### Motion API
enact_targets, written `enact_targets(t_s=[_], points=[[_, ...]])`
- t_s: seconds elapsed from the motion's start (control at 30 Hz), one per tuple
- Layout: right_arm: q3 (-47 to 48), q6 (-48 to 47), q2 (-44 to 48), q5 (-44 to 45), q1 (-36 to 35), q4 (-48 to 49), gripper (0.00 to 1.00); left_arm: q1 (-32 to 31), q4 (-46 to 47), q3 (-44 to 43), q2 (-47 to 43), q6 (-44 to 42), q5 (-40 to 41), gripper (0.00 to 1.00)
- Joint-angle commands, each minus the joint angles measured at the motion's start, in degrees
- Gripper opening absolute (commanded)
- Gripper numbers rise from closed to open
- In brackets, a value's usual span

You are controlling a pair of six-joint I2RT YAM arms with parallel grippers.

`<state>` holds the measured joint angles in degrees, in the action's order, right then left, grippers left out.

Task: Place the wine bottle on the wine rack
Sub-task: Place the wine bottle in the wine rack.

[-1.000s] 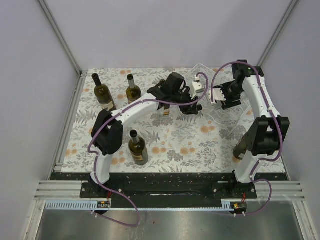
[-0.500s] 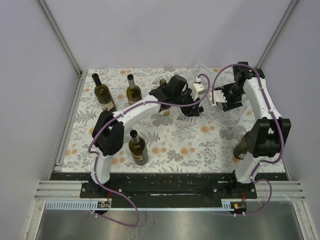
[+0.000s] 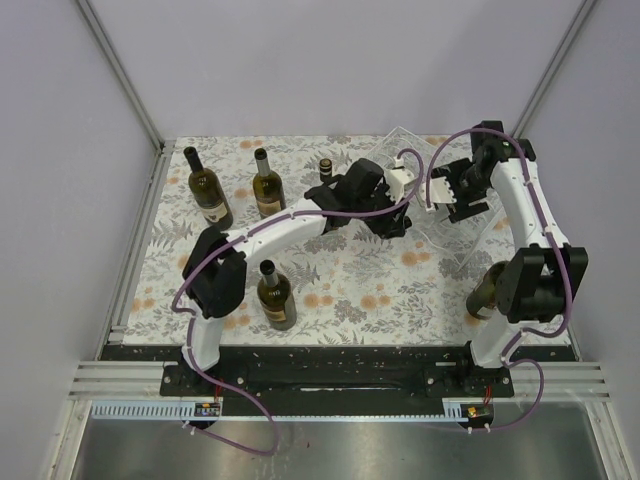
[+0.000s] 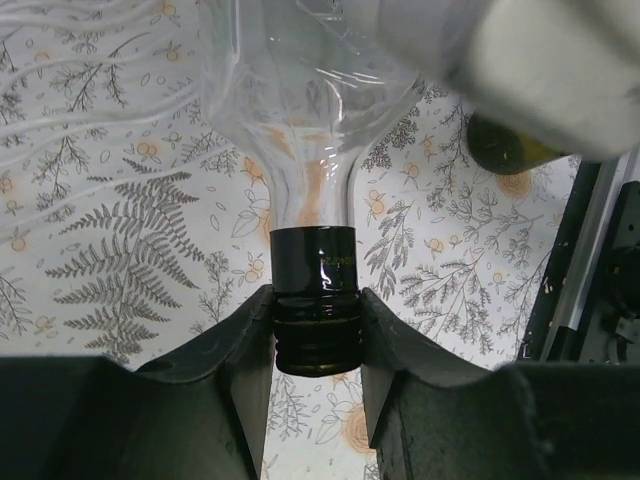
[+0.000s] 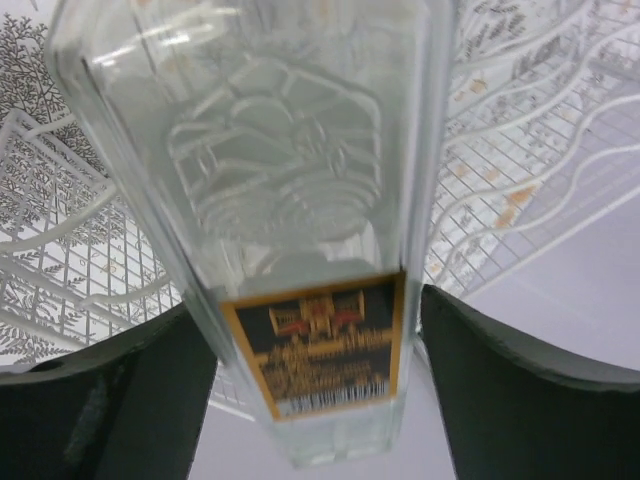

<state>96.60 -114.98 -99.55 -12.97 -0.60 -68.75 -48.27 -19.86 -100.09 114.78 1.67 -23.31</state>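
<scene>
The clear glass wine bottle [image 4: 310, 150] lies level over the see-through ribbed wine rack [image 5: 520, 150], upper right of centre in the top view. The left gripper [image 4: 315, 340] pinches its capped neck. The right gripper [image 5: 310, 320] stands spread around the base. The glass is probably heavy, slippery and fragile, so I would hold it at both ends.

White-linked left arm [image 3: 280, 220] and right arm [image 3: 530, 205], black joints [image 3: 215, 272], looping purple cables [image 3: 178, 293].

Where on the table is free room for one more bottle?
Free: the front middle of the cloth, between the front-left bottle and the front-right bottle. Crowded: around the wine rack, where the left gripper and right gripper meet at the clear bottle.
</scene>
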Motion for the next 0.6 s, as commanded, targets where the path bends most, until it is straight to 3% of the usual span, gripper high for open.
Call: enact_targets(t_s=[0.0,0.17,0.57], points=[[0.08,-13.17,4.63,-1.27,-0.28,2.74,0.95,-1.21,2.98,0.6,-4.74,4.39,3.79,0.0],[-1.06,-12.99,5.68,-0.92,-0.19,3.1,0.99,-2.26,2.63,0.69,-5.27,5.71,4.85,0.0],[-1.59,-7.54,9.11,1.45,-0.02,3.54,1.0,-4.55,1.75,-0.54,-4.39,10.8,4.94,0.0]])
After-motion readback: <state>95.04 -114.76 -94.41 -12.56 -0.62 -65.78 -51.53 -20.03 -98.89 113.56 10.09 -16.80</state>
